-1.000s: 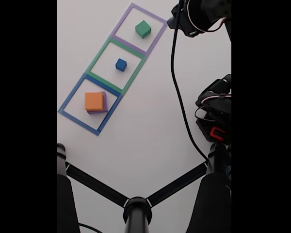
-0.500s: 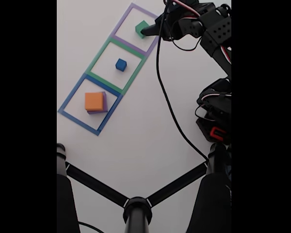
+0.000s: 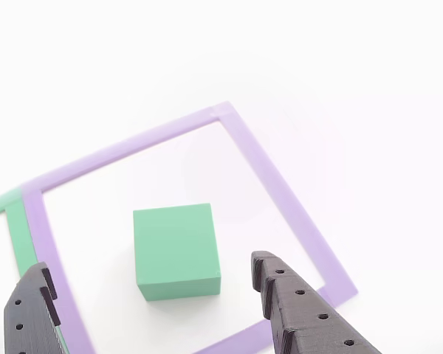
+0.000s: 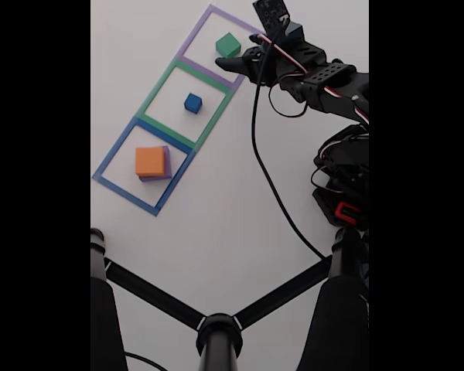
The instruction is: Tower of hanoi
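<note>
The gripper [image 3: 151,284] hangs with jaws spread wide either side of the green cube [image 3: 176,251], low in the frame inside the purple taped outline [image 3: 280,199], apparently lined up to grasp it; nothing is held.

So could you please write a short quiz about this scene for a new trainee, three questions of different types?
1. True or false: the gripper is already closed on the green cube.
2. Multiple choice: in the fixed view, which taped square holds the blue cube? A. purple square B. green square C. blue square
3. Fill in: the orange block lies on top of the ____ block.

Key
1. False. The fingers are apart, one on each side of the green cube, not touching it.
2. B.
3. Purple; the purple block shows at the orange one's edge.
</note>
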